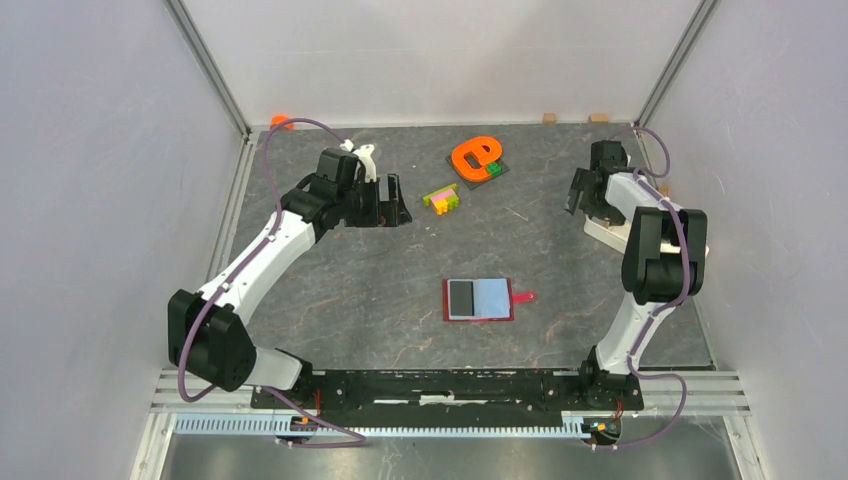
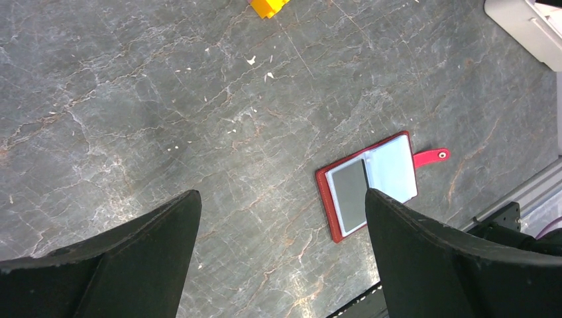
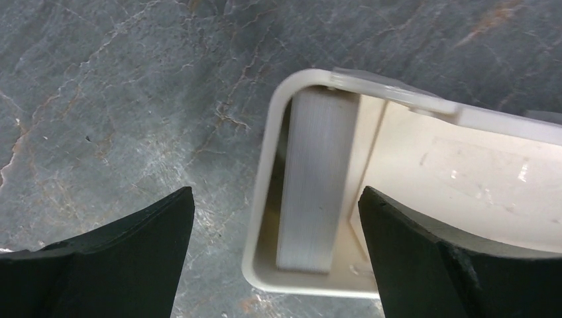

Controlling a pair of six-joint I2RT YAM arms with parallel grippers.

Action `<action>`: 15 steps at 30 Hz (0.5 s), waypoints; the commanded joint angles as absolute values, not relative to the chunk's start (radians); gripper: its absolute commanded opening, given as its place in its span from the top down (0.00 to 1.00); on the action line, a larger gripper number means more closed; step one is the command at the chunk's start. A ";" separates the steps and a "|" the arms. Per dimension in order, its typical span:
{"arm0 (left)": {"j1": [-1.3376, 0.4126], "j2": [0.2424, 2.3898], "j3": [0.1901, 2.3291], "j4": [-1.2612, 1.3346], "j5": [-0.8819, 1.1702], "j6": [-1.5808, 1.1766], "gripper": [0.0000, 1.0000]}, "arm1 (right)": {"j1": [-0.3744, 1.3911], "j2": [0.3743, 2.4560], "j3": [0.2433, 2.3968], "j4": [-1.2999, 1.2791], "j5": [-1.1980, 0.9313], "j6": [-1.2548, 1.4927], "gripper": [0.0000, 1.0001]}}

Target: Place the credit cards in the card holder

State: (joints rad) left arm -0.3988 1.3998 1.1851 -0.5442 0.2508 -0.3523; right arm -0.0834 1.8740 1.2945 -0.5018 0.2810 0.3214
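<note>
Your left gripper (image 2: 281,202), right gripper (image 3: 276,193): jaws wide, empty.
White oblong plastic tray (image 3: 260,199): one, beneath right gripper; holds pale credit cards (image 3: 311,179), stacked edge-on.
Dark-red folding card holder (image 1: 478,299): one, unfolded mid-table.
Multicoloured toy bricks (image 1: 441,198): one cluster.

No legible text, labels, brands or numbers in any view. The card holder (image 2: 368,185) and the white tray (image 3: 265,172) show plain surfaces. Anything on the arms is too small to read.
</note>
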 commanded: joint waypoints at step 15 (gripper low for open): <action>-0.396 1.382 1.178 -0.532 0.264 -0.311 0.01 | -0.092 1.859 1.396 -0.444 0.186 0.351 0.13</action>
